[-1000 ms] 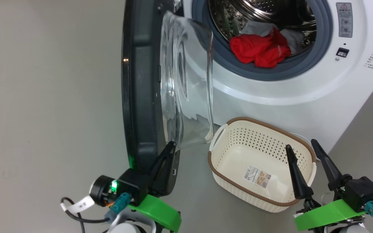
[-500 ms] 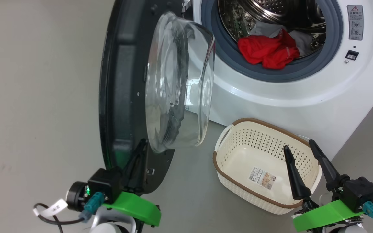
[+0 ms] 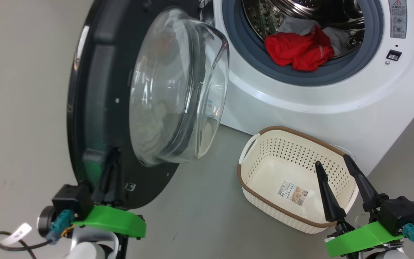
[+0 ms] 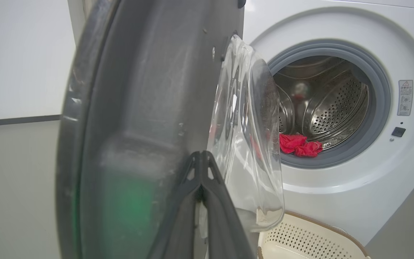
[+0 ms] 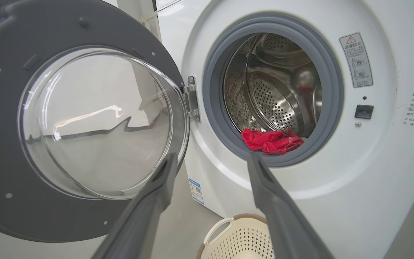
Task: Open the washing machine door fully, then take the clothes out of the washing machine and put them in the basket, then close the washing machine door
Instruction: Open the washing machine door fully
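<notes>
the door [image 3: 92,90] has a glossy black rim around a clear glass bowl [image 3: 171,90]. the washer [image 3: 300,108] is white, its gasket [image 3: 300,77] grey, its drum [image 5: 279,104] steel dotted with holes. the clothes [image 3: 297,50] are bright red. the basket [image 3: 282,153] is cream, perforated, rimmed brown.

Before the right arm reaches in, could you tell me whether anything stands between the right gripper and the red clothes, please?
Nothing visible does: the open right gripper faces the clothes in the drum; the washing machine door stands aside left, the basket below.
</notes>
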